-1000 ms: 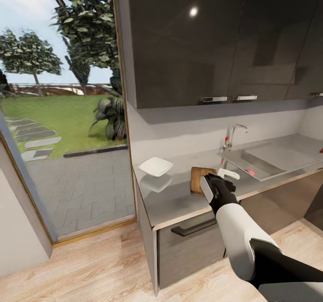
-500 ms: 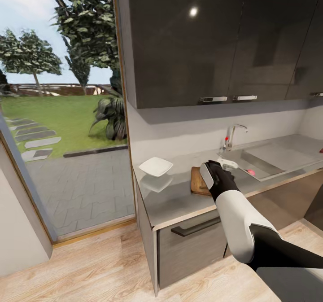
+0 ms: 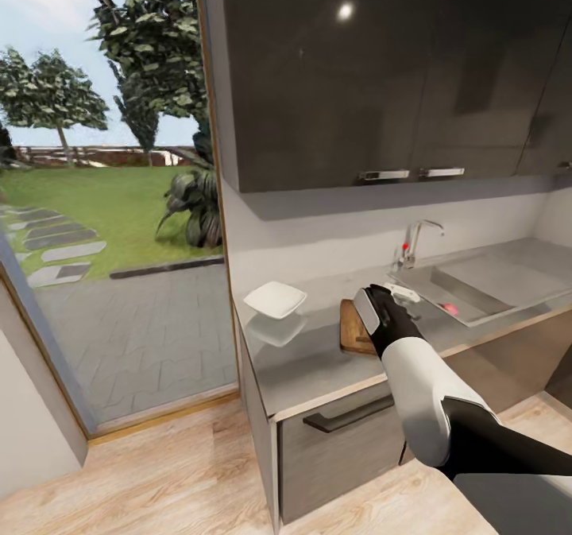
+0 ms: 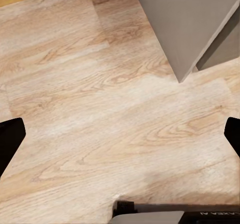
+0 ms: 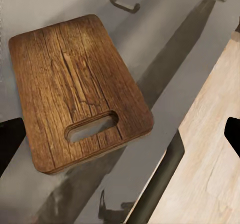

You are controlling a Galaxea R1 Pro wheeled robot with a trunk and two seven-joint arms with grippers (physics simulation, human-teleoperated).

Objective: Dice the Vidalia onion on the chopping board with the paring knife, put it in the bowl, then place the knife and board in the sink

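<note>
At the left of centre in the head view, the bowl (image 3: 275, 300) sits alone on the grey surface (image 3: 318, 364), near its back edge. Just right of it, at mid-frame, the board (image 3: 353, 330) lies flat, partly hidden by the right gripper (image 3: 387, 300), which hangs above it. The right wrist view looks down on the bare board (image 5: 79, 87), handle slot toward the surface's front edge, nothing on it; the two dark finger tips (image 5: 10, 140) stand at opposite edges of that picture, so these jaws are wide apart and hold nothing. Further right, the sink (image 3: 485, 281) holds the onion (image 3: 450, 308), a small pink bulb near the basin's near wall, with the tap (image 3: 416, 241) behind. I cannot make out the knife.

The left gripper (image 4: 120, 136) points at the wooden floor (image 4: 100, 109), its jaws also spread wide and empty.

Judging by this, the first step is in hand: fetching the onion. The next move calls for carrying the right arm rightward past the board and over the basin rim, then lowering the open jaws around the bulb, which is small and round and may roll.
</note>
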